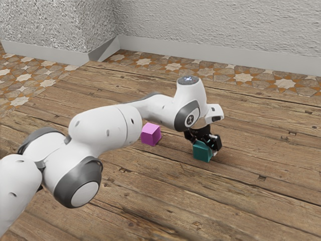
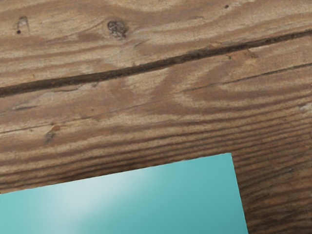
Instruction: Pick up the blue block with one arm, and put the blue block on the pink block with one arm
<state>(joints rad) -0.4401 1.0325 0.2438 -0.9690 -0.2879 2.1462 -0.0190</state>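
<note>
The blue block (image 1: 202,152), teal in colour, rests on the wooden table right of centre in the exterior view. My gripper (image 1: 204,144) is down over its top, with one black finger (image 1: 216,143) against the side toward the exterior view's right and the other against the opposite side, shut on it. In the wrist view the blue block (image 2: 146,200) lies large and close just under my hand. The pink block (image 1: 151,134) stands on the table about two block widths toward the exterior view's left of the blue one, partly behind my forearm.
The wooden table (image 1: 251,201) stretches wide around both blocks. My white arm (image 1: 105,135) crosses in from the exterior view's lower left, close in front of the pink block. A tiled floor (image 1: 241,75) and grey walls lie beyond the far edge.
</note>
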